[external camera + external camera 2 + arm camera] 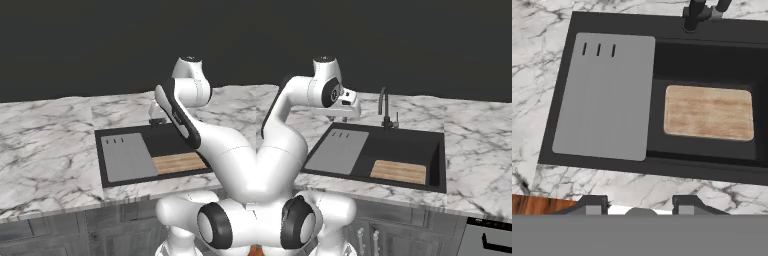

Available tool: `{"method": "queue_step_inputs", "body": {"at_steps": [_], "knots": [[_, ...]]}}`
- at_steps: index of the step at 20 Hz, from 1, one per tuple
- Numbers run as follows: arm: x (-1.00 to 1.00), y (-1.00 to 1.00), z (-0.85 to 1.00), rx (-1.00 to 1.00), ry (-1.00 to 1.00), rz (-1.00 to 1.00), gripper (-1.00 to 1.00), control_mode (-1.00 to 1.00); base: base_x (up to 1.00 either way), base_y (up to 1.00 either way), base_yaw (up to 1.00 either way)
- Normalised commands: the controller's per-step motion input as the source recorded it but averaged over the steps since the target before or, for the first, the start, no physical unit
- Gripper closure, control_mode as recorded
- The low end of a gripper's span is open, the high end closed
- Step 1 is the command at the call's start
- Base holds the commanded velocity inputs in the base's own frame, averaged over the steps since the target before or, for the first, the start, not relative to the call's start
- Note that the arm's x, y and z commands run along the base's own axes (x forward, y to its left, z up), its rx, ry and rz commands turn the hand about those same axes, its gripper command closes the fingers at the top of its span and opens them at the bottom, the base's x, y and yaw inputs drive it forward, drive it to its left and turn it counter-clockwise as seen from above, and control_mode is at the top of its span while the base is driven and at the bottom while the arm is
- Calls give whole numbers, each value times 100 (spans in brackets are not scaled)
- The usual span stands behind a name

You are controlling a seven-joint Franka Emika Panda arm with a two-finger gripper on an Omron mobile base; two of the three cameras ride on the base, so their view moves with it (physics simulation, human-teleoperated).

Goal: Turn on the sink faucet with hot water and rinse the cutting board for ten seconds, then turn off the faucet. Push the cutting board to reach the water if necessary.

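Note:
The black sink [170,141] [406,150] [707,65] is set in marble. In its right part the tan cutting board [179,162] [398,171] [708,112] lies flat on the basin floor. The dark faucet [385,107] rises at the back rim, and its base [693,17] sits at the top of the hand view. My gripper [338,119] [641,205] hovers high over the sink's front edge, left of its middle, looking down; its fingertips [594,204] stand apart with nothing between them, so it is open. The water is out of view.
A plain grey panel [127,156] [338,150] [604,95] with three slots covers the sink's left part. Marble countertop [45,145] [481,150] spreads on both sides. Cabinet fronts [100,230] lie below the front edge, and a dark wall stands behind.

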Motion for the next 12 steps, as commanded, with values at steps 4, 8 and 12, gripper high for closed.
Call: {"method": "queue_step_inputs", "body": {"at_steps": [4, 8, 12], "knots": [[-9, -21, -1, 0, -3, 1, -100, -100, 0, 0, 0], [-28, -79, -7, 1, -17, 9, -100, -100, 0, 0, 0], [-9, -92, -14, 6, -22, 13, -100, -100, 0, 0, 0]]}}
